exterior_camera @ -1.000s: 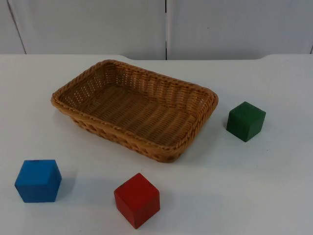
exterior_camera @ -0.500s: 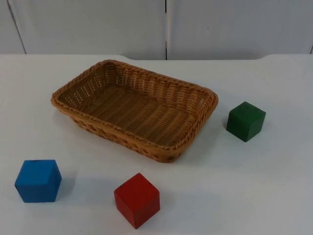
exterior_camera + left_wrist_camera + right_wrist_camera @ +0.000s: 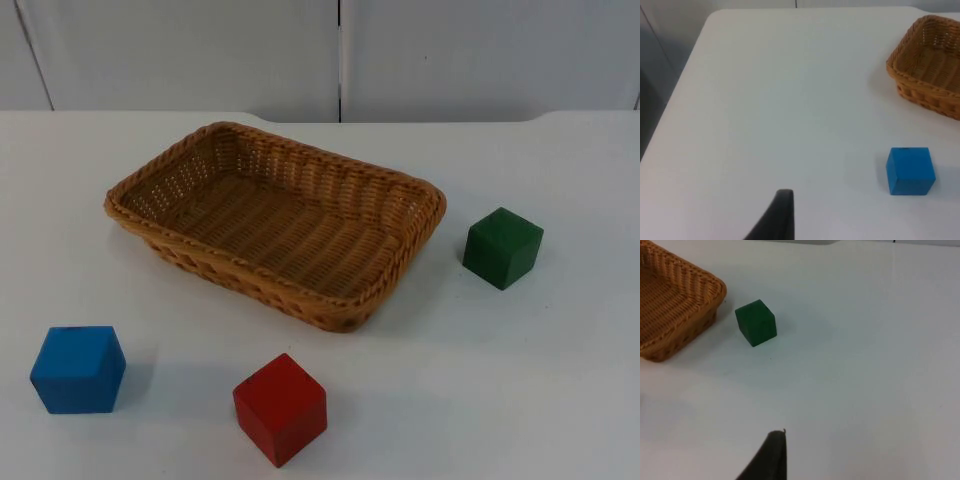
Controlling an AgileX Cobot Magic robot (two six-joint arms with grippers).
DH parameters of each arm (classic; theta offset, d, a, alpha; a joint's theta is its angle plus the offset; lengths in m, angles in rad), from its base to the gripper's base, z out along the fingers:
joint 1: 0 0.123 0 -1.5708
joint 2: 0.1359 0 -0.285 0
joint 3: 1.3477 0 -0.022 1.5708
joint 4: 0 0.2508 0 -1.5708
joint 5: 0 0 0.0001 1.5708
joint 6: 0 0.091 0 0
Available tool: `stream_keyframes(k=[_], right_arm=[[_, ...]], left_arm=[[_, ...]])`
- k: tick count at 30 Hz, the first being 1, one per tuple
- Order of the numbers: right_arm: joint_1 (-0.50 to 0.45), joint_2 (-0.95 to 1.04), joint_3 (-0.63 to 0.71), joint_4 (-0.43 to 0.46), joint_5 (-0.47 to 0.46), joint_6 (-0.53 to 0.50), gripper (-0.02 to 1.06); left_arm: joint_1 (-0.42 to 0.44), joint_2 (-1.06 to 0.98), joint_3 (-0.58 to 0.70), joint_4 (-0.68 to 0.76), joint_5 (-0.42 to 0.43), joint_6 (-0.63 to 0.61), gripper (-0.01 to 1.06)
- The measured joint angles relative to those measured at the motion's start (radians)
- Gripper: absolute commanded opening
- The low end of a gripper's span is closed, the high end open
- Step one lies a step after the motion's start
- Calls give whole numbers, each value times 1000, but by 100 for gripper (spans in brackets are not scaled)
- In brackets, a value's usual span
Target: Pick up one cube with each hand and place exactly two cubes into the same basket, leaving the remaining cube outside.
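Observation:
Three cubes lie on the white table around an empty wicker basket [image 3: 230,258]. The blue cube [image 3: 78,368] sits at the front left, the red cube [image 3: 281,408] at the front middle, and the green cube [image 3: 502,247] just right of the basket. My left gripper [image 3: 781,212] waits above bare table, well short of the blue cube [image 3: 910,170] and the basket [image 3: 925,92]. My right gripper [image 3: 772,455] waits likewise, some way back from the green cube [image 3: 756,322], which stands close to the basket's corner [image 3: 700,295]. Neither gripper touches anything.
The grey partition wall [image 3: 340,55] closes off the table at the back. The table's left edge [image 3: 675,95] runs near the left arm. Bare table separates the cubes from each other and from the basket.

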Motion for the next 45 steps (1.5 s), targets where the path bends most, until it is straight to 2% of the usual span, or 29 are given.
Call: stream_keyframes(k=[13, 30, 45], right_arm=[[0, 228, -78, 25, -35, 0, 105], [0, 395, -84, 25, -59, -12, 105], [0, 600, -224, 177, -53, -135, 105]], left_arm=[[0, 140, -31, -89, -15, 0, 105], [0, 279, -34, -134, -26, 9, 105], [0, 504, -34, -185, -72, 87, 105]])
